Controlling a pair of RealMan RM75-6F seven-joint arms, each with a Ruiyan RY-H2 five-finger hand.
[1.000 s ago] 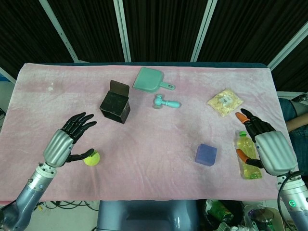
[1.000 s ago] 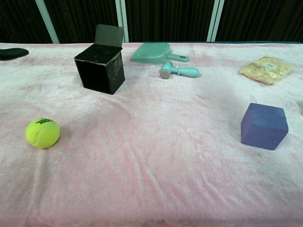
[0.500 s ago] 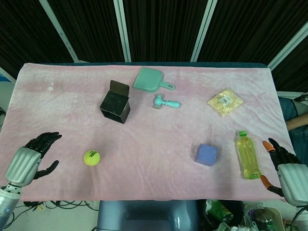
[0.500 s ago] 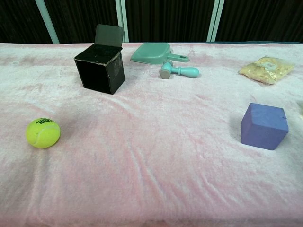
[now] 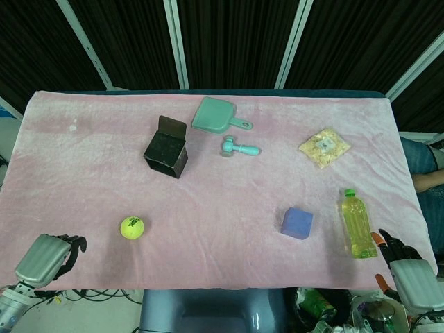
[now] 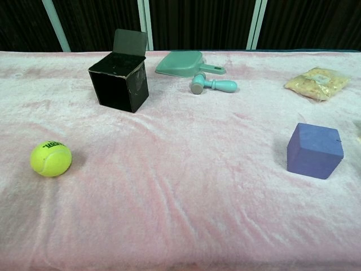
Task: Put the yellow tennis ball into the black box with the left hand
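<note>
Tennis ball (image 5: 132, 227), yellow, is sitting on the pink cloth (image 5: 222, 173) covering the surface, toward the near left part, with nothing touching it. Being round, it is showing no long axis; its dark printed lettering is facing upward and slightly toward the robot in the chest view. It is lying well apart from the black box (image 5: 166, 152), which is standing farther back and a little to the right, open at the top with its flap raised upright at the rear edge.

The left hand (image 5: 47, 258) is hanging at the near left edge of the surface, down-left of the ball and apart from it, its silver back facing the head camera. Its dark fingers (image 5: 72, 244) are appearing curled inward around nothing, though the view there is poor, so that is probably rather than certainly so. The right hand (image 5: 406, 267) is sitting at the near right corner, just off the cloth, with its orange-tipped fingers spread apart and holding nothing.

A bottle (image 5: 357, 224) of yellow liquid is lying near the right hand, its green cap pointing away from the robot. A purple block (image 5: 297, 223) is resting just left of it.
</note>
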